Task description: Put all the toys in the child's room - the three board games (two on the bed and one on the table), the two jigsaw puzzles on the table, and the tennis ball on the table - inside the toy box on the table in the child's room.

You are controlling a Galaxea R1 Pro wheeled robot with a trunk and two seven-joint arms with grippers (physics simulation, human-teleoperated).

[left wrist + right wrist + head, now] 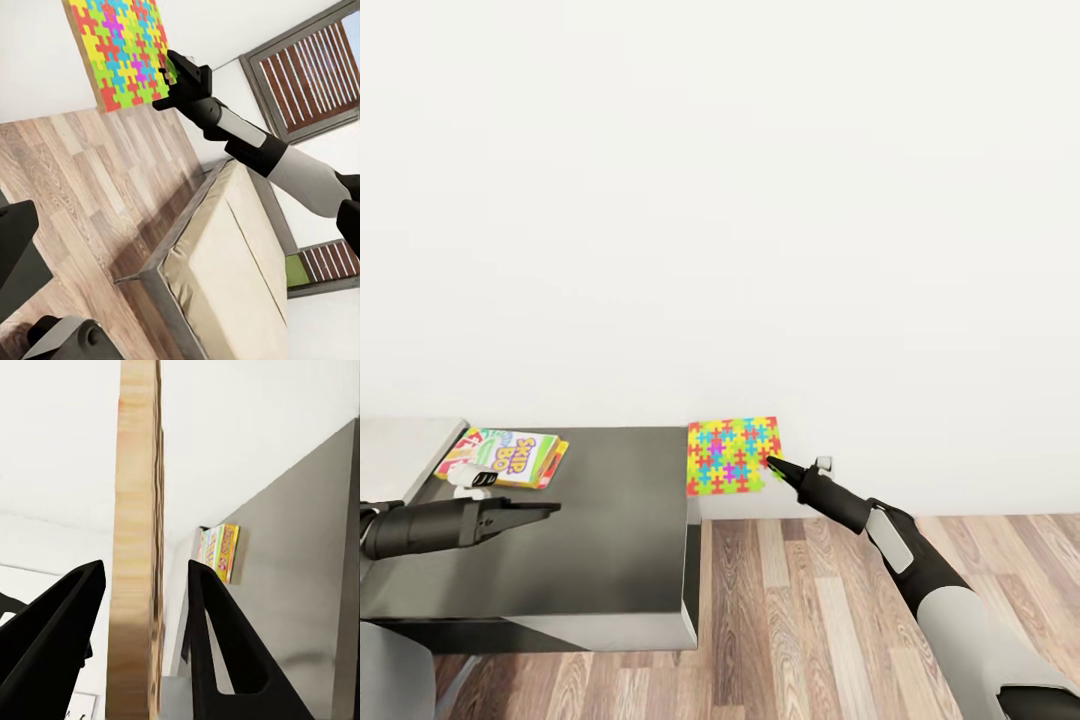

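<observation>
A jigsaw puzzle [732, 456] of pink, yellow, green and blue pieces hangs upright in the air just past the table's right end, in front of the white wall. My right gripper [772, 462] is shut on its lower right edge. The right wrist view has the puzzle [136, 547] edge-on between the two black fingers [217, 622]. The left wrist view shows the puzzle [120, 45] and the right gripper [174, 71] too. A SKIP-BO board game [505, 457] lies flat at the back left of the dark table [610, 540]. My left gripper [552, 510] hovers open over the table, just in front of that box.
A light grey top [400, 440] joins the dark table on the left. Wood-plank floor [830, 610] lies to the right of the table. The left wrist view shows the beige bed [225, 270] and a grey-framed window [315, 67].
</observation>
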